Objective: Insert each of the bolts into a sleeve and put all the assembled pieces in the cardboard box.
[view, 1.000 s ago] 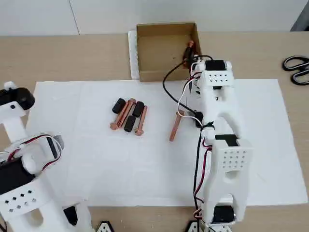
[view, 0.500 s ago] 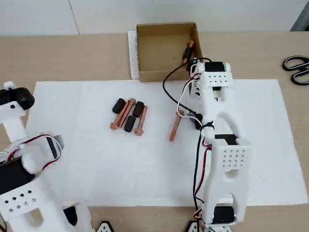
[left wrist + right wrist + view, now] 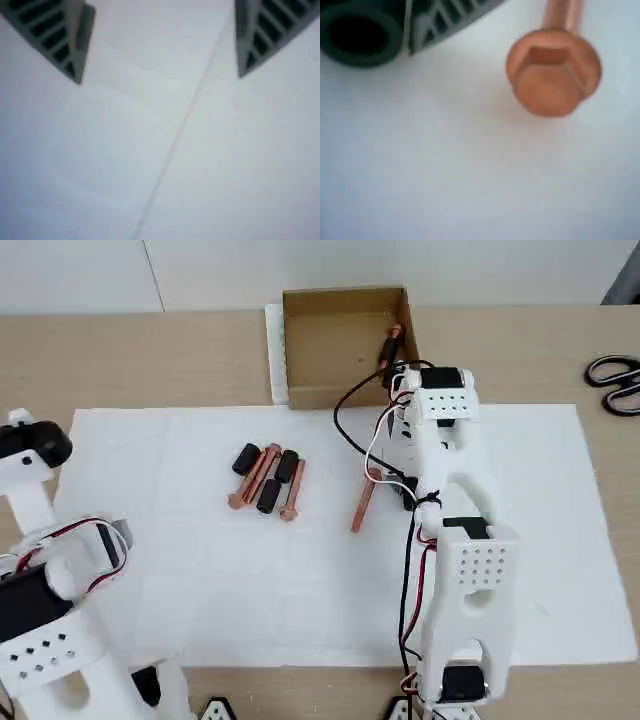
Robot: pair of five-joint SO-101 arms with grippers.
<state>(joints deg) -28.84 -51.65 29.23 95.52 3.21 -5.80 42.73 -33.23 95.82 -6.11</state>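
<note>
A lone copper bolt (image 3: 364,501) lies on the white paper, and its hex head (image 3: 553,72) faces the right wrist camera. My right gripper (image 3: 400,484) hangs just beside that head, shut on a black sleeve (image 3: 360,32) pressed against one finger (image 3: 455,17). An assembled bolt and sleeve (image 3: 391,345) leans at the right wall of the cardboard box (image 3: 340,300). Three bolts and three sleeves form a pile (image 3: 267,478) at mid-paper. At the table's left side my left gripper (image 3: 160,45) is open over bare paper.
The white paper sheet (image 3: 200,580) covers most of the table. Scissors (image 3: 612,384) lie at the far right edge. Black and white cables (image 3: 362,435) loop from the right arm over the paper near the box. The left arm (image 3: 40,570) stands at the front left.
The right arm has shifted slightly near the box. The bolts, the sleeves and the left arm have not moved.
</note>
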